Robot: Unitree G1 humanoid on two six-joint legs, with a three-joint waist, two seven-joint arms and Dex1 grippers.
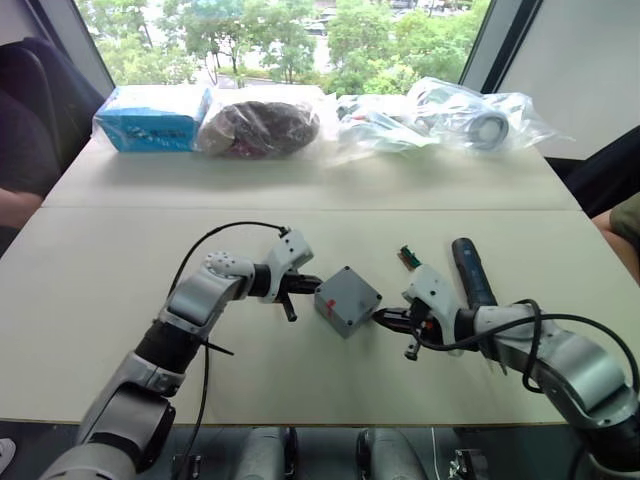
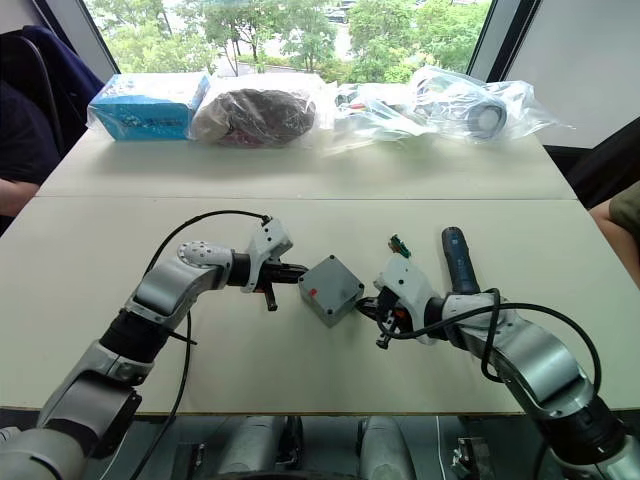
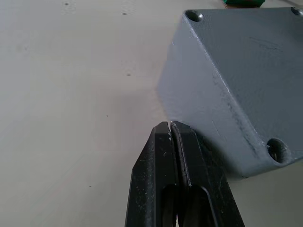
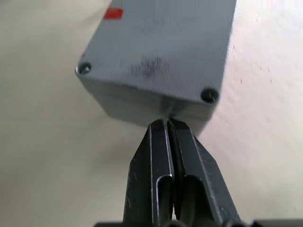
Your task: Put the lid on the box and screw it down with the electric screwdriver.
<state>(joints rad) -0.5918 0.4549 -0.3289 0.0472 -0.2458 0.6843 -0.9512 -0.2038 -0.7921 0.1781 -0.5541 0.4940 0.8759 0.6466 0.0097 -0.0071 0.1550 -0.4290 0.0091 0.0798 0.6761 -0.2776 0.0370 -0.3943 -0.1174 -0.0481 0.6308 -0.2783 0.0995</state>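
The grey box (image 1: 334, 312), red mark on its side, stands at the table's middle, turned corner-on. The lid (image 1: 352, 290) sits flat on top of it with screw holes at the corners. My left gripper (image 1: 310, 284) is shut and empty, its tip against the box's left side (image 3: 208, 99). From the right, my right gripper (image 1: 381, 318) is also shut, with its tip pressed to the box's right side. The dark blue electric screwdriver (image 1: 472, 268) lies on the table just beyond my right wrist, untouched.
A small green connector (image 1: 408, 255) lies beside the screwdriver. Along the far edge sit a blue pack (image 1: 150, 120), a dark bag (image 1: 260, 128) and clear plastic bags (image 1: 445, 120). People sit at the left (image 1: 15, 205) and right (image 1: 625, 225) edges.
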